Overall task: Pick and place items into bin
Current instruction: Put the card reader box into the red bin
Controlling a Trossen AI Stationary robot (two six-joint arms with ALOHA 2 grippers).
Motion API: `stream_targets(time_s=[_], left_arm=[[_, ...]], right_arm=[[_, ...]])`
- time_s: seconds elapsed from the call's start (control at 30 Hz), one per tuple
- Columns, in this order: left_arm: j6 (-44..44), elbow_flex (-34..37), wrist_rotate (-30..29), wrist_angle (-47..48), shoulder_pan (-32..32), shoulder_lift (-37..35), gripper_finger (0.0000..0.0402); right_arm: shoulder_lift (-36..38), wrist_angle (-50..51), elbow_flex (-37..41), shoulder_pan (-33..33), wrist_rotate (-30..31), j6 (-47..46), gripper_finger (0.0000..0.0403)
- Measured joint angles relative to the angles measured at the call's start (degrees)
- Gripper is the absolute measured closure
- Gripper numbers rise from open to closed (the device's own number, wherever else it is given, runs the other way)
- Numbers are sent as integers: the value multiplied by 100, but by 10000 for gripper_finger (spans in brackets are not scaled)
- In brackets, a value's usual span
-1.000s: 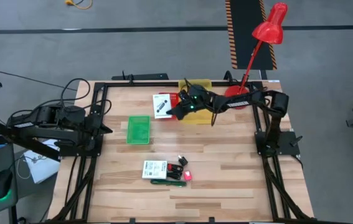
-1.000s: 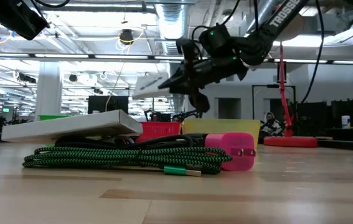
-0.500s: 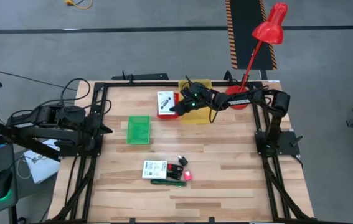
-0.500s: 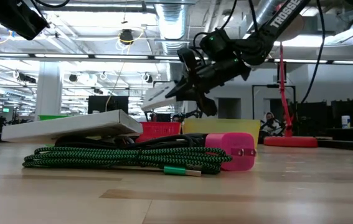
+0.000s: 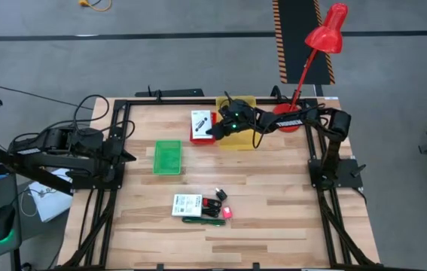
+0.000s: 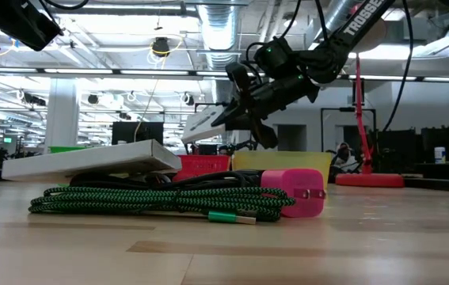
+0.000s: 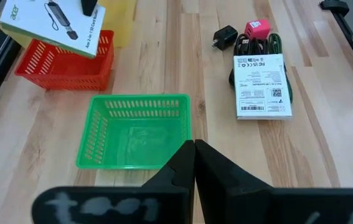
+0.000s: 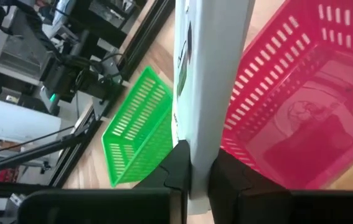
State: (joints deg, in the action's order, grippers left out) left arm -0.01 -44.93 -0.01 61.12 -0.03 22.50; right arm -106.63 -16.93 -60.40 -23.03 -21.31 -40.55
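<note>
My right gripper (image 5: 218, 128) reaches over the table's far middle, shut on a white printed box (image 5: 200, 121) that hovers above the red basket (image 5: 196, 138). The low view shows the box (image 6: 207, 124) tilted in the air. On the near middle of the table, another white box (image 5: 187, 204) rests on a green-and-black cable bundle (image 6: 153, 202), beside a pink charger (image 6: 295, 192) and a black adapter (image 7: 226, 36). My left gripper (image 7: 193, 145) waits shut at the table's left side. My right gripper pinches the white box between its two fingers, one on each broad face, near one end (image 8: 201, 146). The fingers come roughly level from the table's right. The box is lifted clear and tilted, its free end (image 6: 188, 133) lower, above the red basket (image 8: 294, 112).
A green basket (image 5: 167, 156) stands left of centre, in front of my left gripper. A yellow basket (image 5: 239, 139) sits right of the red one, under my right arm. The red lamp's base (image 5: 288, 120) stands at the far right. Bare wood lies between baskets and items.
My right gripper has moved a little toward the far edge and down, turning the white box. The box now hangs lower and squarer over the red basket. In the last half second it has hardly moved.
</note>
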Motion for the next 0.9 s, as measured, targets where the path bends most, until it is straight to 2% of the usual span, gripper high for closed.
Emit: stream_targets(time_s=[0.2,0.9], left_arm=[[16,1,0,0,0,0,401],[-35,1,0,-1,0,0,401]], right_arm=[[0,-7,0,0,47,9,349],[0,-7,2,0,206,48,346]])
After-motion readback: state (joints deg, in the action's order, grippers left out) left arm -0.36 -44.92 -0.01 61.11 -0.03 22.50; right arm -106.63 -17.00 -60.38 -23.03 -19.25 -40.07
